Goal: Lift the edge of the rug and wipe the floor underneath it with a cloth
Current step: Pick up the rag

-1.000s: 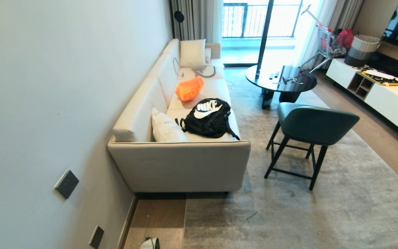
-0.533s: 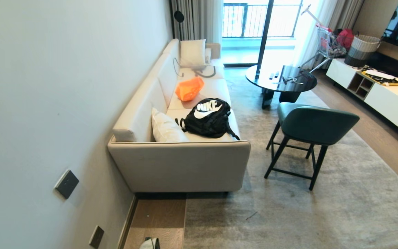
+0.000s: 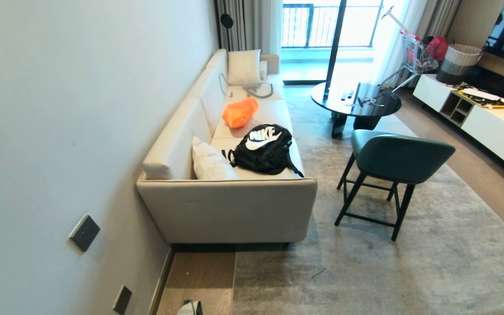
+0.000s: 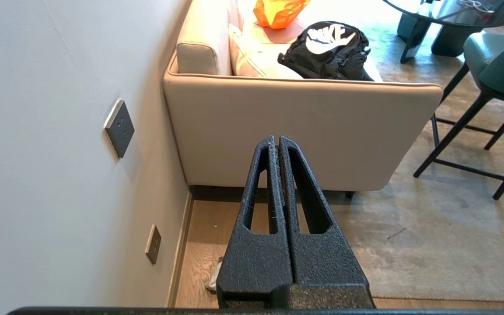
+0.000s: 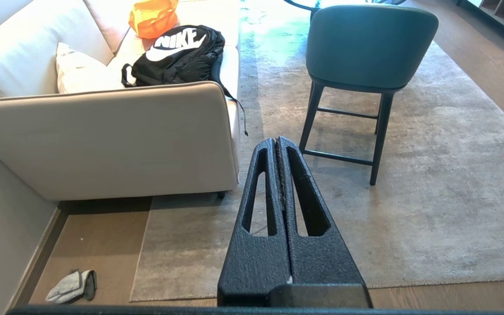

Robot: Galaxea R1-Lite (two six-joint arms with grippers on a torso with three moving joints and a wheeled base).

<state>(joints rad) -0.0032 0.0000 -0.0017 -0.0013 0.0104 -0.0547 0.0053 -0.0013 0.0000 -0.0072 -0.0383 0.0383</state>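
Note:
The pale grey-beige rug has its rug edge (image 3: 234,280) running straight along the bare strip of brown wood floor (image 3: 199,275) beside the wall. Its square corner (image 5: 133,299) lies flat. The cloth (image 5: 70,286), grey and off-white, lies crumpled on the floor (image 5: 99,245) near the baseboard, apart from the rug; it also shows as the cloth (image 3: 190,308) and the cloth (image 4: 212,282). My left gripper (image 4: 278,139) hangs shut and empty high above the floor (image 4: 208,236). My right gripper (image 5: 277,140) is likewise shut and empty, above the rug. Neither gripper shows in the head view.
A beige sofa (image 3: 225,210) stands against the wall with a black backpack (image 3: 263,148) on it. A green chair (image 3: 392,162) stands on the rug. A round black table (image 3: 357,103) and a white cabinet (image 3: 492,127) lie beyond. Wall sockets (image 3: 84,232) are at the left.

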